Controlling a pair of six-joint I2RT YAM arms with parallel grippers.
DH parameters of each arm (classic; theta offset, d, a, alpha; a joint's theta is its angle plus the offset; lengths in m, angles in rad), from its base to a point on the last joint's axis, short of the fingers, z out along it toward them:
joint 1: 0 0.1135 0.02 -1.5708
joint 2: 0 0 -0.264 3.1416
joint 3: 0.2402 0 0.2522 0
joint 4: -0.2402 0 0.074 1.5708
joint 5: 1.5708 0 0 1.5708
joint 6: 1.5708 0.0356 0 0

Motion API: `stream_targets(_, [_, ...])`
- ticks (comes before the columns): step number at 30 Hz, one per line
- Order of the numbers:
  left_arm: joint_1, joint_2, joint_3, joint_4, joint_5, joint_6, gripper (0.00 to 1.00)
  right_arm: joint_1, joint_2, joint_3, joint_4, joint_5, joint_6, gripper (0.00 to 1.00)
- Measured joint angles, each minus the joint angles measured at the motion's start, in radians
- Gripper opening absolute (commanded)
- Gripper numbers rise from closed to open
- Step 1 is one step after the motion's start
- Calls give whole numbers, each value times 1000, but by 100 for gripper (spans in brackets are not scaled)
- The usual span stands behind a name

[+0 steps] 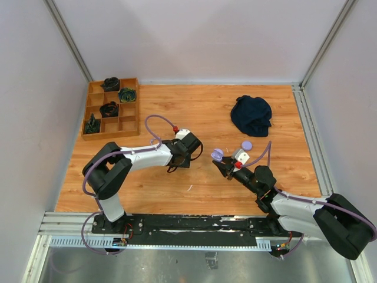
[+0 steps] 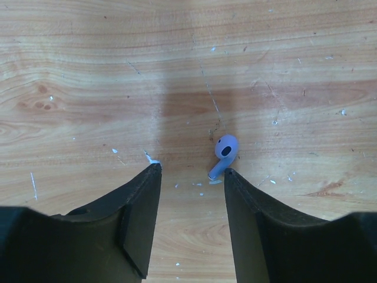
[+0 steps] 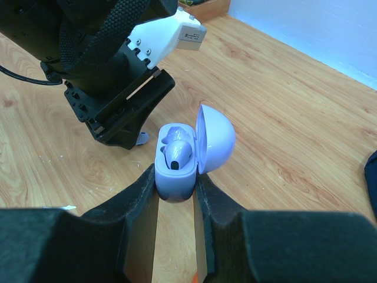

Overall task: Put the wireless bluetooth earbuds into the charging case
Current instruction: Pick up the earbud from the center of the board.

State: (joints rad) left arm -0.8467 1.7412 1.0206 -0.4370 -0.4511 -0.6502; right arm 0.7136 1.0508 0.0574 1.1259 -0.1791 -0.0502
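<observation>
Beside tip of parted, empty left pincer point(image 2: 191, 170), lilac earbud point(image 2: 225, 150), right pincer point(image 3: 175, 184) clamping lid-up case point(image 3: 177, 174)

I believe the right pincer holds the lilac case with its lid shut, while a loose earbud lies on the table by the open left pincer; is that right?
Not quite: the lid is open, as the right wrist view shows. The rest holds: the right pincer grips the case, and the loose earbud lies on the table by the open left pincer.
</observation>
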Motion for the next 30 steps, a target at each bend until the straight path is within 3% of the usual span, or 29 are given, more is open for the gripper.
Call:
stream_targets(15, [13, 51, 156, -46, 69, 93, 37, 0, 0, 0, -1, 0, 0, 6])
stream_targets(30, [39, 136, 208, -128, 138, 139, 32, 0, -5, 0, -2, 0, -2, 6])
